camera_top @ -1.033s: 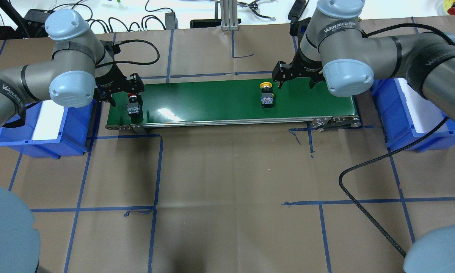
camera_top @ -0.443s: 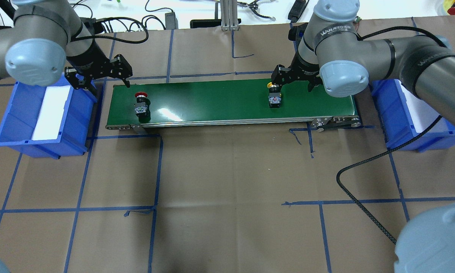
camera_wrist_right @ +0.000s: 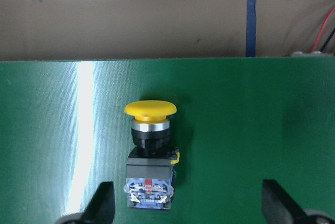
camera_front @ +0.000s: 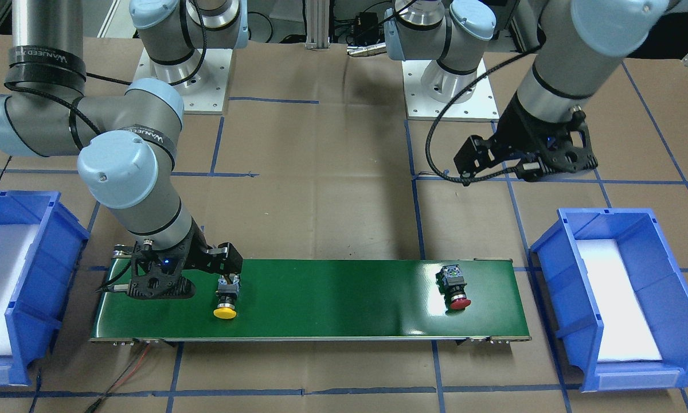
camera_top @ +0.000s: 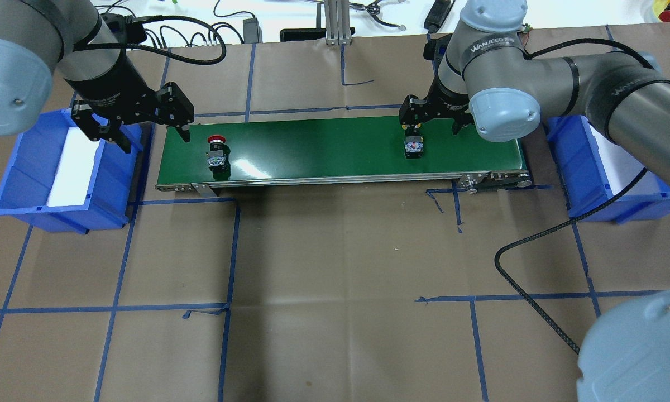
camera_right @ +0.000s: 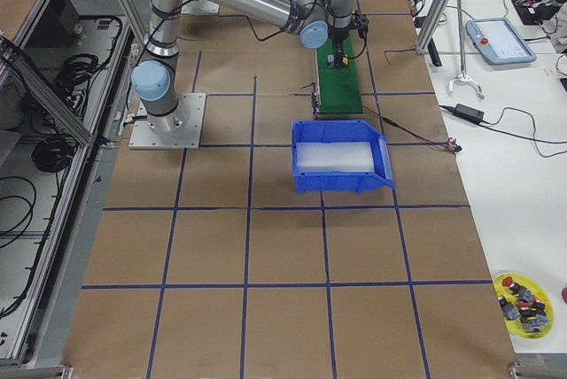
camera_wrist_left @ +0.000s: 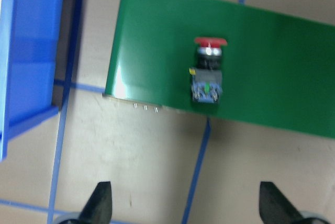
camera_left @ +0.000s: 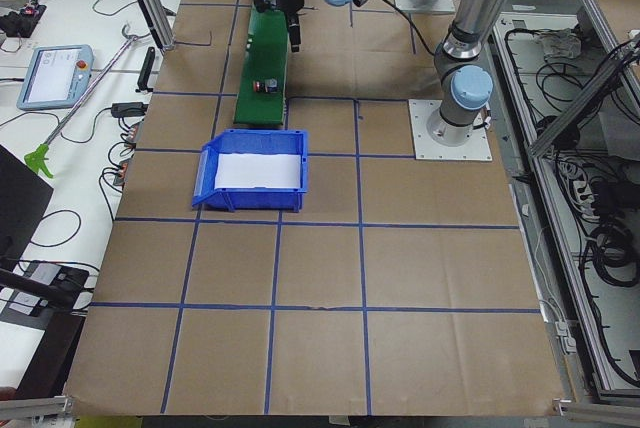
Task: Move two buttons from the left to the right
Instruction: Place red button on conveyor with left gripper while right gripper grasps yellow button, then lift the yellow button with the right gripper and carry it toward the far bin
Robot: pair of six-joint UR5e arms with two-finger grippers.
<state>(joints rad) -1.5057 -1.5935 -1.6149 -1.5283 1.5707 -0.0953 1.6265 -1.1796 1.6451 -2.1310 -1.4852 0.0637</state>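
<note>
Brown paper-covered table (camera_top: pixel 335 251) with a blue tape grid on it, and a long green belt (camera_top: pixel 312 148) running across the far half. The right gripper (camera_wrist_right: pixel 188 203) was down low over the belt's right part with its jaws spread wide and nothing in them. The yellow button (camera_wrist_right: pixel 149 156) lay on its side on the belt between the two fingertips, closer to one of them and touching neither as far as the wrist view showed. Its cap pointed away from the robot, toward the belt's far edge. From overhead, that same button (camera_top: pixel 413 146) sat just under one finger of the right gripper (camera_top: pixel 430 129).

The left gripper (camera_wrist_left: pixel 187 205) was also wide open and empty, hanging well above the table by the belt's left end. The front camera had it (camera_front: pixel 527 169) on the robot's side of the belt, apart from everything. The red button (camera_wrist_left: pixel 208 75) lay on its side on the belt near that left end, cap pointing away from the robot, well clear of the left fingers.

Further out there was a blue left bin (camera_top: pixel 11 184) past the belt's left end and a blue right bin (camera_top: pixel 569 167) past its right end, each with a white liner inside. Neither button was in a bin.
</note>
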